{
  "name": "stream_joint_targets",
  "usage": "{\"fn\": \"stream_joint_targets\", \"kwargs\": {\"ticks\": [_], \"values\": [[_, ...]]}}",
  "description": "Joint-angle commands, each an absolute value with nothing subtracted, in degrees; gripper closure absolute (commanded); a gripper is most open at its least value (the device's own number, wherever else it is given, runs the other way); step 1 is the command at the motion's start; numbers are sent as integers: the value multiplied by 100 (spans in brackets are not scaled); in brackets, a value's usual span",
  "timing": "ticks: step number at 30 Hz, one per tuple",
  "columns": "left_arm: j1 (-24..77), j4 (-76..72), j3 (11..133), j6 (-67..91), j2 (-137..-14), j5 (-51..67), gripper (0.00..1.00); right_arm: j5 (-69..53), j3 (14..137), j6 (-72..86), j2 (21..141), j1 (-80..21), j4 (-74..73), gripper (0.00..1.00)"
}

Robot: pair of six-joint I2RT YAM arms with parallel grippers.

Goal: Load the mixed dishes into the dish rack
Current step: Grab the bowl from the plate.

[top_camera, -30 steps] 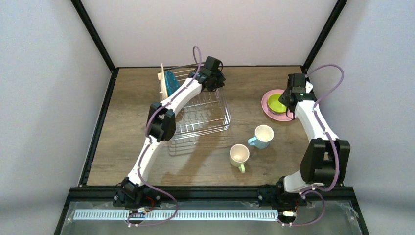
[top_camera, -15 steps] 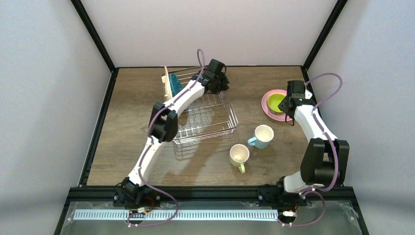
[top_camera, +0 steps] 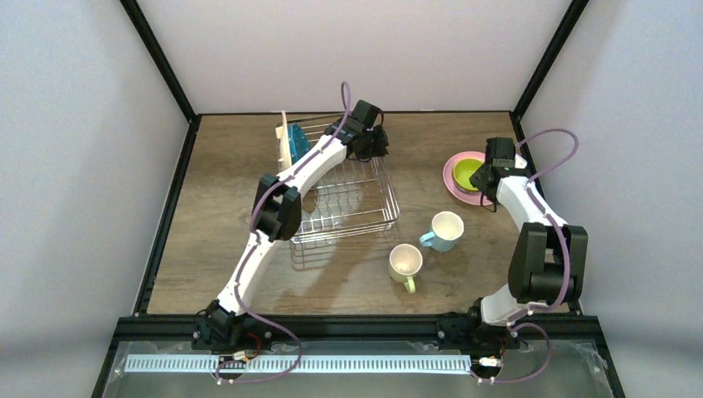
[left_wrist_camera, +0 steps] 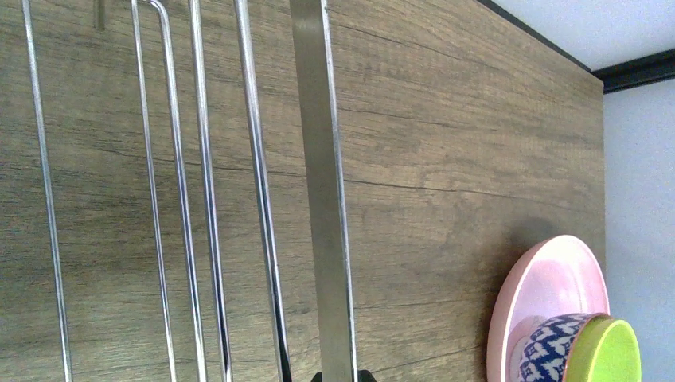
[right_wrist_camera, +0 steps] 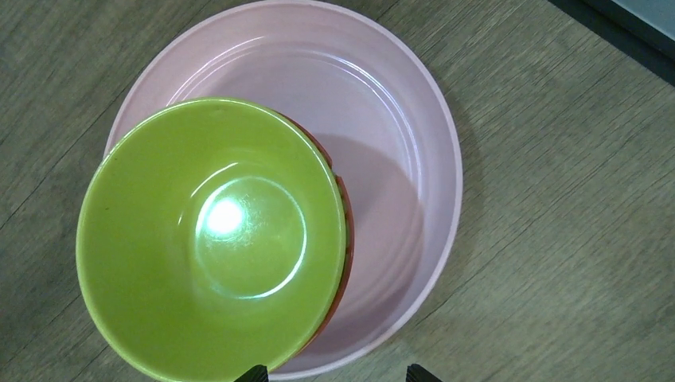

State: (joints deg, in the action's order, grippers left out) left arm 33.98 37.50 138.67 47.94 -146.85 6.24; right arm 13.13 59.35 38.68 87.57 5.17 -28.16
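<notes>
Broadly, the wooden table (top_camera: 224, 215) carries everything, and the largest task piece on it is the dish rack (top_camera: 348, 199). It sits left of centre with its sides a little askew to the table edges. Its long axis seems to run near to far, though we cannot be sure from above. The left gripper (top_camera: 375, 148) is clamped tight on the rack's far right rim, and the left wrist view shows the flat rim bar running into its jaws.

Two plates stand on edge in the rack's far left corner, the tan woven-look plate (top_camera: 282, 143) outermost and the teal dotted plate (top_camera: 295, 143) just beside it. The pink round plate (top_camera: 454, 184) lies flat near the right edge. The lime bowl, nested in a patterned bowl (top_camera: 468, 174), sits in it off-centre, mouth up.

The right gripper (right_wrist_camera: 334, 372) hangs directly above them with its jaws spread wide and nothing held. We judge the lime bowl is next. We should lower one finger inside the lime wall and one outside, pinch the rim, then lift straight up so the plate is not dragged.

The light-blue mug (top_camera: 446, 230) and the pale yellow-green mug (top_camera: 406, 264) stand upright between the arms, the latter's handle pointing toward the near edge.
</notes>
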Motion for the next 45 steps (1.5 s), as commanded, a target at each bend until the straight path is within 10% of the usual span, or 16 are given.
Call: {"fn": "stream_joint_targets", "kwargs": {"ticks": [1,26,32,45], "values": [[3438,4421,13761,3697,-15127,842,97,1346,6045,4040,8973,542,-2618,1],[3643,4983,13385,3055,-15118,604,97,871,6195,4234,9861,741,-1995,5],[3639,5109,13105,2990,-14963,340,95,820,6127,4293,9934,747,-1920,28],[3639,5072,12797,3062,-14605,97,52,872,6028,4318,9865,743,-2023,88]]}}
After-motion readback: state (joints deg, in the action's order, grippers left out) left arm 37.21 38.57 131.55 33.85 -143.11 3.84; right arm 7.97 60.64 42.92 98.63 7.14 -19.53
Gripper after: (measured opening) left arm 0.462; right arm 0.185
